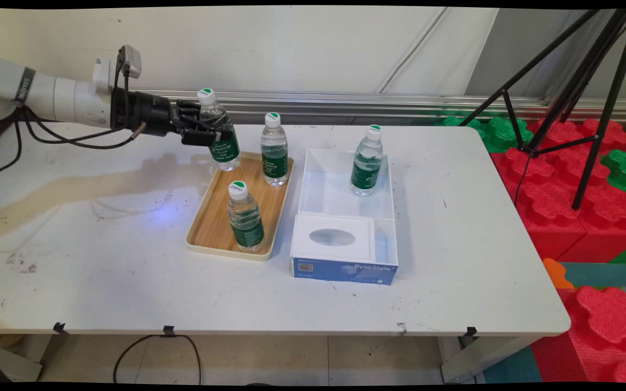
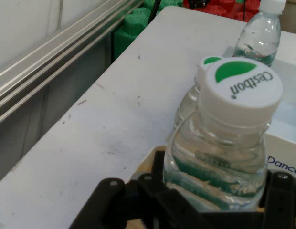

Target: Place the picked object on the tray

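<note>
My gripper (image 1: 211, 130) is shut on a water bottle (image 1: 219, 133) with a green label and white cap, holding it tilted at the far left corner of the wooden tray (image 1: 212, 222). The hand view shows this bottle (image 2: 219, 157) close up between the black fingers (image 2: 277, 200), its Cestbon cap toward the camera. A second bottle (image 1: 274, 150) stands upright on the tray's far right; its cap (image 2: 205, 64) peeks out behind the held one. A third bottle (image 1: 245, 216) stands at the tray's near end.
Right of the tray lies a white open box (image 1: 345, 187) with another bottle (image 1: 367, 161) upright inside; that bottle (image 2: 260, 33) appears in the hand view too. A tissue box (image 1: 340, 250) sits in its near end. A black tripod (image 1: 579, 98) and red foam blocks (image 1: 579, 206) stand at right.
</note>
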